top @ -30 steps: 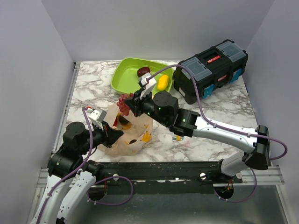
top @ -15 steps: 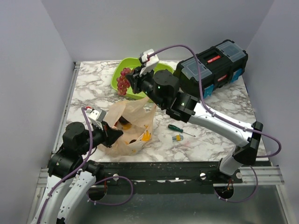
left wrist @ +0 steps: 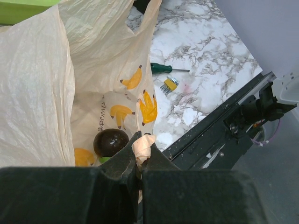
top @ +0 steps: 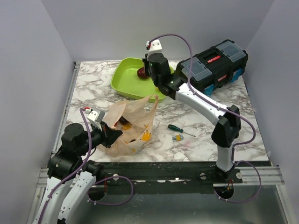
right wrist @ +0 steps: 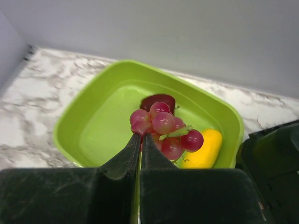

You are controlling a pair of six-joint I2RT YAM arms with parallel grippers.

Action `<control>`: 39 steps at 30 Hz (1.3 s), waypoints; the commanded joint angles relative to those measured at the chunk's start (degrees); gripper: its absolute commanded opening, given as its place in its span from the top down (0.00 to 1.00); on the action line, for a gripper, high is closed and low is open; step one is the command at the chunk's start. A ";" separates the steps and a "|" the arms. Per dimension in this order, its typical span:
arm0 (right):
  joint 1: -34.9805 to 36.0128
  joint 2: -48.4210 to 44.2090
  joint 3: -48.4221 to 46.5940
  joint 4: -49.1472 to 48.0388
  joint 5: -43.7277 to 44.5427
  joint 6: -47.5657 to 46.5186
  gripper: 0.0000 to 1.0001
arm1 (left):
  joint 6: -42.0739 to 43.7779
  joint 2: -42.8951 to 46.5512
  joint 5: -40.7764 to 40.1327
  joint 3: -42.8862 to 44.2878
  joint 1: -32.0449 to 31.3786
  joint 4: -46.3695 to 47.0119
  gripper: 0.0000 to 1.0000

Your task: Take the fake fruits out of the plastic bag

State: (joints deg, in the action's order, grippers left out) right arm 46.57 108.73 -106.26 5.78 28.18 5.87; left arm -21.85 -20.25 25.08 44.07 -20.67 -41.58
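**Grapes held over the tray, bag pinched at its edge**

The right gripper [right wrist: 141, 138] is up at the table's [top: 224, 116] 12 o'clock, over the lime-green tray [right wrist: 88, 107]. Its jaws are drawn together on the grape bunch [right wrist: 166, 133], which sits at the fingertips, spilling toward 3 o'clock from them. The wrist view does not show whether the bunch touches the tray floor. Two fruits lie in the tray: a dark red fruit [right wrist: 158, 100] at 12 o'clock from the grapes and a yellow fruit [right wrist: 203, 149] at their 4 o'clock, against the tray wall next to the black toolbox [top: 212, 70].

The left gripper [left wrist: 139, 154] is at the table's 8 o'clock. Its jaws are clamped on a bunched fold of the plastic bag's [left wrist: 42, 93] rim. The bag lies crumpled near the table's centre, at 6 o'clock from the tray, with its mouth gaping. Inside it, a dark purple fruit [left wrist: 110, 141] rests just at 10 o'clock from the left fingertips. Other shapes lower in the bag are too hidden to name.

A green-handled screwdriver [top: 180, 128] lies on the marble at 3 o'clock from the bag, with a small bit holder [top: 177, 137] just at its 6 o'clock.
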 commanded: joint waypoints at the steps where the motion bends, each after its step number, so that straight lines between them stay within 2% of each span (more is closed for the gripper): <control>1: -2.32 6.32 -2.52 4.17 3.45 -0.96 0.99 | 0.57 0.39 0.02 -0.48 0.71 0.99 1.00; 14: -8.23 19.24 -5.79 7.84 -5.08 4.48 0.99 | 0.93 0.50 1.32 -0.57 1.42 1.26 1.00; 17: -9.78 22.31 -8.50 8.12 -8.46 4.78 0.99 | 1.10 0.38 1.96 -0.57 1.48 1.33 1.00; 22: -11.39 28.77 -16.46 9.97 -7.93 3.19 0.99 | 1.15 0.72 2.13 -0.66 1.51 1.42 1.00; 29: -12.58 34.66 -23.39 11.46 -7.50 1.74 0.83 | 1.11 0.79 1.97 -0.66 1.86 1.42 1.00; 36: -12.64 33.98 -23.74 13.49 -8.25 1.53 0.53 | 1.09 0.65 1.79 -0.66 2.21 1.42 1.00; 39: -12.65 32.00 -23.67 15.38 -8.83 1.82 0.52 | 1.02 0.72 1.64 -0.69 2.37 1.34 1.00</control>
State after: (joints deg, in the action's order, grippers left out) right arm 33.89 142.82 -128.31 17.26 20.93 7.88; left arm -21.41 -20.08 25.67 43.72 -18.90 -41.25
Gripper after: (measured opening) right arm 0.472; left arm 0.008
